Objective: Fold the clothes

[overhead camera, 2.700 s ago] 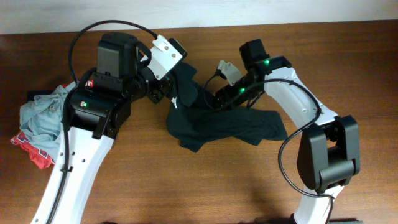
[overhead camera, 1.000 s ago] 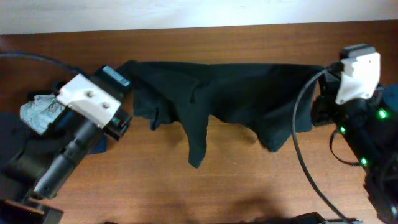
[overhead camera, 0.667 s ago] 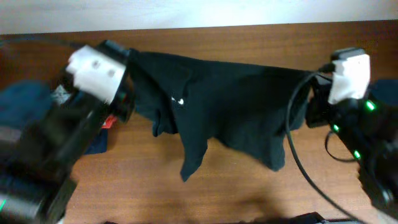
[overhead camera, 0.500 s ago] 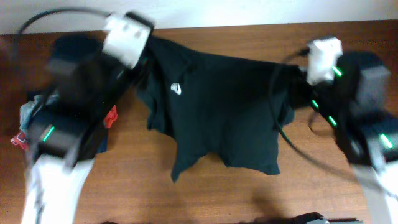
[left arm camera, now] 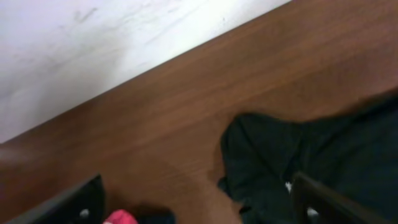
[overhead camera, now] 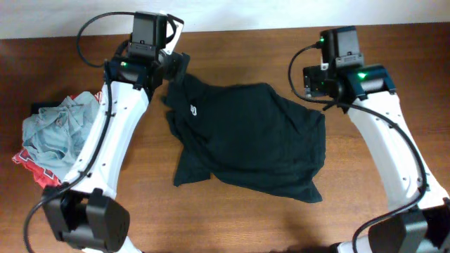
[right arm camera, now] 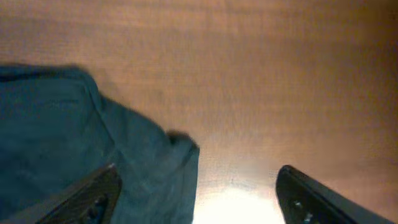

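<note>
The clothes in play are one black T-shirt with a small white logo, lying loosely spread and wrinkled on the wooden table. My left gripper hovers over the shirt's back left corner, open, with nothing between its fingers. In the left wrist view the left gripper has its fingers wide apart above bare wood and the shirt's edge. My right gripper is open above the shirt's back right corner. The right gripper spans the cloth's edge without touching it.
A heap of other garments sits at the table's left edge: grey-blue fabric over a red-and-white piece. A bit of red shows in the left wrist view. A white wall runs along the table's back edge.
Both grippers held the shirt stretched in the air between them, then swung it toward the back, opened and let go. The shirt now lies on the table.
</note>
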### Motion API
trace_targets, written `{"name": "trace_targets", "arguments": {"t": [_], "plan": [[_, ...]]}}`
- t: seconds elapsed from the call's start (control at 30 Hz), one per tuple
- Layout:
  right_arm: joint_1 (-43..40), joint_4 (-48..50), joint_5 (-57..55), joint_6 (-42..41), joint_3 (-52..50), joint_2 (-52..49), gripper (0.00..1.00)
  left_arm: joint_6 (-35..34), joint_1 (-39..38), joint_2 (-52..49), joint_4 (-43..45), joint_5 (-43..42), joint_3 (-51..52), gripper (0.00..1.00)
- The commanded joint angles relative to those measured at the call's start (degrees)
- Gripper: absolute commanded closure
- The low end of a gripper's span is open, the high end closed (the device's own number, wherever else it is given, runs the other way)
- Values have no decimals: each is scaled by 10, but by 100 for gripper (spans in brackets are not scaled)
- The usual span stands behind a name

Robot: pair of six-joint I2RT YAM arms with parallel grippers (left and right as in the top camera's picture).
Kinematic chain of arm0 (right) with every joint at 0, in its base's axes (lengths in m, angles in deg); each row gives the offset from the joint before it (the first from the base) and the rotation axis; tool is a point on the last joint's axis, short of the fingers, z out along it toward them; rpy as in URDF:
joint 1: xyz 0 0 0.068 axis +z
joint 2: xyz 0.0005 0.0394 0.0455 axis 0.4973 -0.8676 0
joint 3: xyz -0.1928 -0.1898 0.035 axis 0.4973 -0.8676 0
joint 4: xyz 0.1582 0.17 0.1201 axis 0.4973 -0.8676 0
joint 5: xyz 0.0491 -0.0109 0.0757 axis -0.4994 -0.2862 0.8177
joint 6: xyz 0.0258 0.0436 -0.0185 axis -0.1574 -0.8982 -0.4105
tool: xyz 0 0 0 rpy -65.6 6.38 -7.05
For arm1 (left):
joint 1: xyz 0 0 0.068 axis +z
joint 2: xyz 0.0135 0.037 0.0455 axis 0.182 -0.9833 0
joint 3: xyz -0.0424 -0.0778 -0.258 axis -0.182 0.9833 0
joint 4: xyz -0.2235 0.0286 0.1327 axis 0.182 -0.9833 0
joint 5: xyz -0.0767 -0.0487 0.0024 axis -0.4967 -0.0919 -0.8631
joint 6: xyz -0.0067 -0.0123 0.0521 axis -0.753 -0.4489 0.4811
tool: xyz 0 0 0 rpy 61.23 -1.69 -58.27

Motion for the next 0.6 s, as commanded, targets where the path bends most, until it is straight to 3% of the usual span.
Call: {"name": "trace_targets", "arguments": {"t": [0.0, 0.13, 0.27, 0.47, 0.57], "plan": [[-10, -25, 57, -20, 8, 19, 13, -2, -2, 23, -26, 12, -14, 2], [-17, -73, 132, -21, 5, 5, 15, -2, -2, 22, -68, -12, -12, 2], [-17, -92, 155, -76, -25, -19, 24, -2, -2, 22, -96, -58, -8, 6], [-17, -19, 155, -35, -107, -92, 39, -2, -2, 20, -104, -63, 3, 9], [-17, 34, 155, 3, -133, -122, 41, -2, -2, 20, -104, -63, 3, 9]]}}
